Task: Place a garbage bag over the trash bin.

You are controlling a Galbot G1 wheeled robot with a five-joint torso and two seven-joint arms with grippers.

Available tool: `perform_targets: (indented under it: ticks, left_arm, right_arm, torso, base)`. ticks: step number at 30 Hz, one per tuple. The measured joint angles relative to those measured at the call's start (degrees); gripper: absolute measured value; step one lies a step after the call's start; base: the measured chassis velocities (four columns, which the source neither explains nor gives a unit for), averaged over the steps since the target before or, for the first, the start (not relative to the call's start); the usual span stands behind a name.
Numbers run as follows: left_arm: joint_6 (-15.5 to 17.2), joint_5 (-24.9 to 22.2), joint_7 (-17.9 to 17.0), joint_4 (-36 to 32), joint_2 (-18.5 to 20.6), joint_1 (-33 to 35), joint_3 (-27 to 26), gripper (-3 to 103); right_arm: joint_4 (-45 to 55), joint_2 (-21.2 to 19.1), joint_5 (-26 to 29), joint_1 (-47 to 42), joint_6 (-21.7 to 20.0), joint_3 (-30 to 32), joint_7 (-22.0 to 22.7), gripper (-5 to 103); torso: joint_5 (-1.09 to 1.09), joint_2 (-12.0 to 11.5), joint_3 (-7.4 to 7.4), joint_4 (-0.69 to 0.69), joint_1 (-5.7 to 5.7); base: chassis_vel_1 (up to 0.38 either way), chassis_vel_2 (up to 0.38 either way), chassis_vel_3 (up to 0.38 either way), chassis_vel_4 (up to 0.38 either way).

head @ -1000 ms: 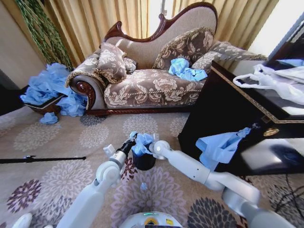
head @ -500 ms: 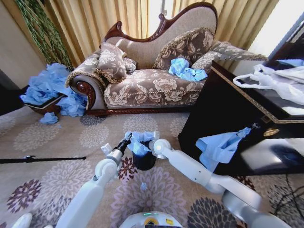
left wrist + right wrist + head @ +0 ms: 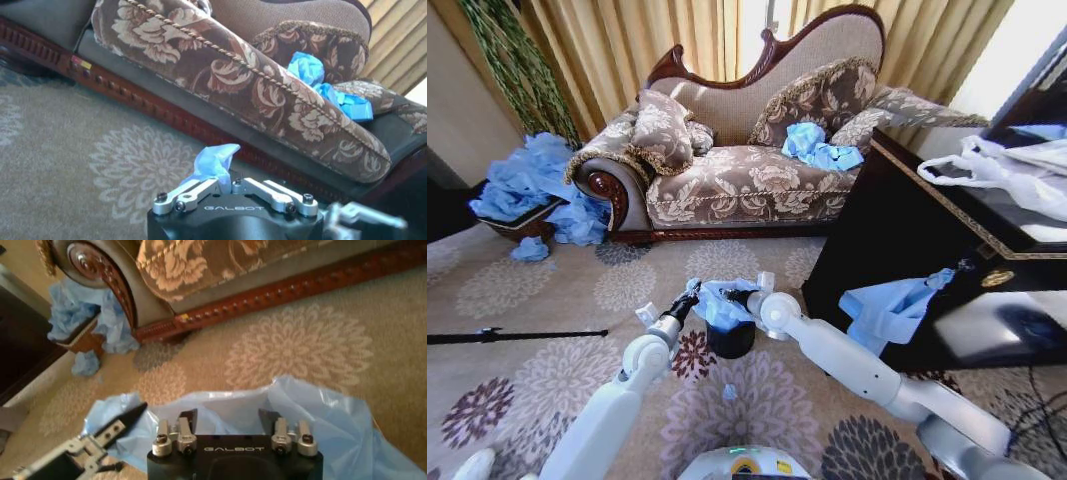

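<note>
1. Since a second before, both pincers had pulled apart, the right one lifting and the left one sinking, and the garbage bag had spread wider over the trash bin.
2. The left pincer was clamped together on one corner of the bag; in its wrist view a tuft of blue plastic stuck out between the closed fingers.
3. The right pincer was at the opposite edge, fingers apart, with the bag's mouth billowing just ahead of them.
4. The black bin stood on the floral carpet between the two arms, its top hidden under the bag.
5. Behind, the sofa carried another blue bag.
</note>
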Motion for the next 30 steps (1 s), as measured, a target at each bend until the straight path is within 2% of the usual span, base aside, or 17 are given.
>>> perform_targets:
  ticks: [1, 5, 6, 8, 9, 10, 15, 22, 30]
  left_arm:
    - [0.00, 0.00, 0.00, 0.00, 0.00, 0.00, 0.00, 0]
    - [-0.09, 0.25, 0.43, 0.26, -0.01, -0.04, 0.01, 0]
    - [-0.09, 0.25, 0.43, 0.26, -0.01, -0.04, 0.01, 0]
    - [-0.10, 0.29, 0.43, 0.02, -0.03, 0.10, 0.02, 0]
    - [-0.10, 0.31, 0.43, -0.08, -0.07, 0.15, 0.02, 0]
    - [-0.10, 0.33, 0.42, -0.10, -0.11, 0.17, 0.02, 0]
    - [-0.10, 0.45, 0.34, -0.13, -0.22, 0.18, 0.13, 0]
    - [-0.09, 0.68, 0.13, -0.46, -0.37, 0.40, 0.41, 0]
    - [-0.07, 0.74, -0.08, -0.59, -0.76, 0.35, 0.63, 0]
  right_arm:
    - [0.00, 0.00, 0.00, 0.00, 0.00, 0.00, 0.00, 61]
    - [1.68, -1.25, -3.26, -0.24, 0.02, 1.03, -0.82, 83]
    - [1.68, -1.25, -3.26, -0.24, 0.02, 1.03, -0.82, 83]
    - [3.20, -2.73, -6.52, -0.63, -0.05, 1.08, -1.88, 93]
    - [4.32, -3.32, -6.80, -1.02, -0.16, 1.39, -2.11, 93]
    - [5.82, -3.72, -6.25, -1.48, -0.43, 1.99, -1.92, 97]
    - [10.66, -4.60, -3.17, -2.59, -1.46, 3.96, 0.21, 100]
    - [10.12, -6.03, -8.94, -4.45, -2.51, 3.86, -1.99, 100]
    - [6.47, -3.22, -10.85, -5.47, -2.52, 2.39, 1.25, 100]
  torso:
    - [0.00, 0.00, 0.00, 0.00, 0.00]
    - [0.00, 0.00, 0.00, 0.00, 0.00]
    - [0.00, 0.00, 0.00, 0.00, 0.00]
    - [0.00, 0.00, 0.00, 0.00, 0.00]
    - [0.00, 0.00, 0.00, 0.00, 0.00]
    - [0.00, 0.00, 0.00, -0.02, 0.00]
    - [-0.01, 0.00, 0.00, 0.01, 0.00]
    - [-0.01, 0.00, 0.00, -0.01, 0.00]
    - [0.00, 0.00, 0.00, 0.00, 0.00]
  base:
    - [0.000, 0.000, 0.000, 0.000]
    - [0.000, 0.000, 0.000, 0.000]
    - [0.000, 0.000, 0.000, 0.000]
    - [0.000, 0.000, 0.000, 0.000]
    - [0.000, 0.000, 0.000, 0.000]
    - [0.000, 0.000, 0.000, 0.000]
    - [0.000, 0.000, 0.000, 0.000]
    - [0.000, 0.000, 0.000, 0.000]
    - [0.000, 0.000, 0.000, 0.000]
